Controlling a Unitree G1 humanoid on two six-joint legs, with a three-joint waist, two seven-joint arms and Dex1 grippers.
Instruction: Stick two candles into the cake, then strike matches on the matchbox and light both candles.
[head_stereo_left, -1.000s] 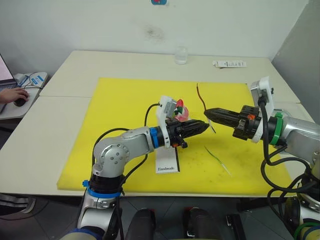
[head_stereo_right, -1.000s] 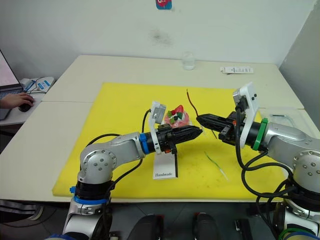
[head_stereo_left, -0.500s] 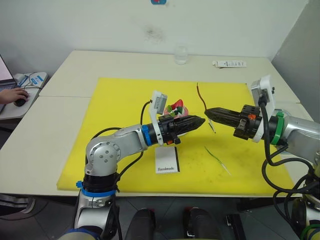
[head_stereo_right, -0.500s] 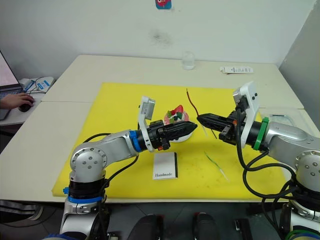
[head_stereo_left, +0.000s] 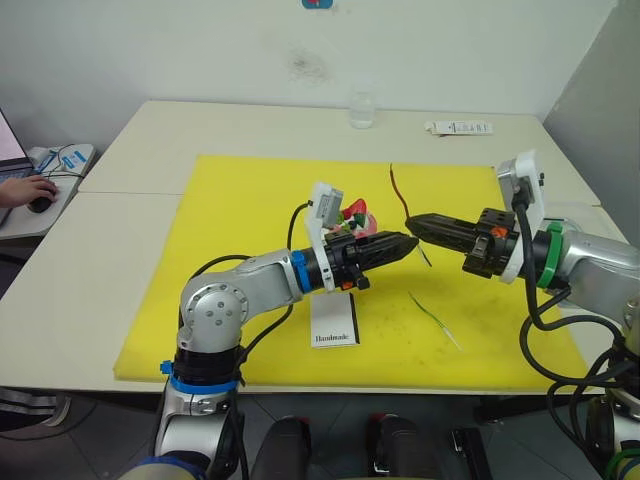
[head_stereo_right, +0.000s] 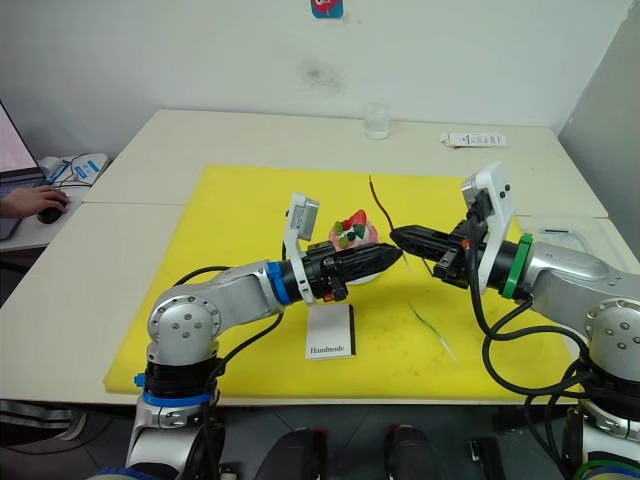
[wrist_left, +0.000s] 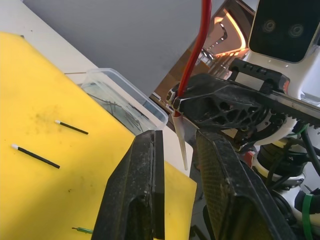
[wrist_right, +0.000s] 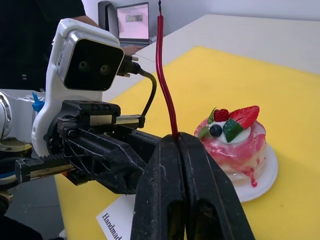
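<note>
Handover of red candle (wrist_right: 165, 85) looks like the step in hand, so I'm going slow. Right gripper (head_stereo_left: 412, 224) has its fingers pressed together, pinching the candle low on the stem; wavy red part stands up above the fingers, pale end hangs below them. Left gripper (head_stereo_left: 410, 241) sits just beside it, tip to tip, fingers (wrist_left: 137, 190) spread w/ the pale end hanging in front of the gap.

Both tips hover just right of the cake (head_stereo_right: 352, 238) on its white plate, above the yellow mat (head_stereo_left: 240, 250). Green candle (head_stereo_left: 435, 320) lies flat on the mat, right of the cake and nearer me. Matchbox (head_stereo_left: 334, 322) lies near the cake on my side. Two matches (wrist_left: 35, 155) lie on the mat well apart from the cake.

My plan, prob: ease left fingers fwd so the pale end sits fully between them, shut, confirm grip, only then let right go. The stick is v. thin and likely bendy, so I'd avoid any sideways pull while both hold it. Risk: it slips or snaps, or tips onto the cake. Keep the candle roughly upright so it's ready to push into the top.
</note>
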